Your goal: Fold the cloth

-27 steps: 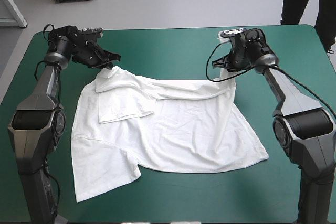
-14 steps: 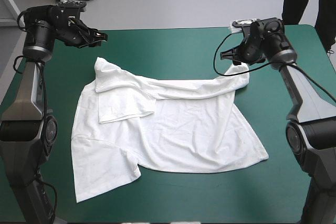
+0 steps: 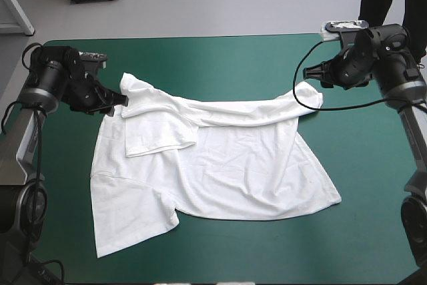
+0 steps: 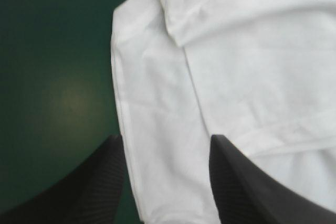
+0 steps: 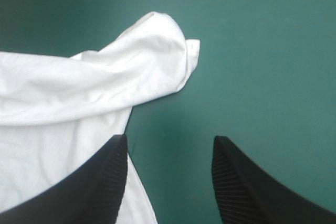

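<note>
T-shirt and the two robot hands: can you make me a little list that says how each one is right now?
T-shirt: white, spread out, rumpled along its far edge
Table: teal-green cover, shirt lying on it
Left gripper: open, at the shirt's far left corner, shirt edge well below its fingers
Right gripper: open, bunched far right corner just ahead of it, not held
Folding: not yet done

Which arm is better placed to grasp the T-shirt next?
Left, likely: left gripper is open above the T-shirt edge; right gripper, open, straddles mostly bare teal-green cover.
</note>
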Robot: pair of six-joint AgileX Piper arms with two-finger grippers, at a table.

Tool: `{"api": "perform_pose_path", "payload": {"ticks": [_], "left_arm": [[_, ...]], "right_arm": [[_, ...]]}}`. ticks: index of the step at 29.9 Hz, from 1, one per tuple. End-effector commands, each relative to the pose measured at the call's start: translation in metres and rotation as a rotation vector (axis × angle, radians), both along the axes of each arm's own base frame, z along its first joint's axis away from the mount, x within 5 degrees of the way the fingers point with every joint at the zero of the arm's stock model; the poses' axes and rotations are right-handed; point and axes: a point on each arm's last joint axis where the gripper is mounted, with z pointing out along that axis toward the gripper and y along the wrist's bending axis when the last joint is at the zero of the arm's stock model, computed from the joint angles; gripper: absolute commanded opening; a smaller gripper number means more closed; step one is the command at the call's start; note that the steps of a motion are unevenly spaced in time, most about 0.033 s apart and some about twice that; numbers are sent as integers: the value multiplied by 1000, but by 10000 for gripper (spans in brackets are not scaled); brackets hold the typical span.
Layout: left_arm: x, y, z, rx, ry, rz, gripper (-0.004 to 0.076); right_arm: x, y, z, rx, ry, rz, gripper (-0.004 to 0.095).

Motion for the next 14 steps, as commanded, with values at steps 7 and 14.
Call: {"api": "perform_pose_path", "payload": {"ticks": [7,14], "left_arm": [[-65,9,15,82,19,49,362],[-77,6,-15,46,120,84,362]], "right_arm": [[-53,-9,37,16,-82,10,449],[-67,-11,49,18,-124,16,449]]}}
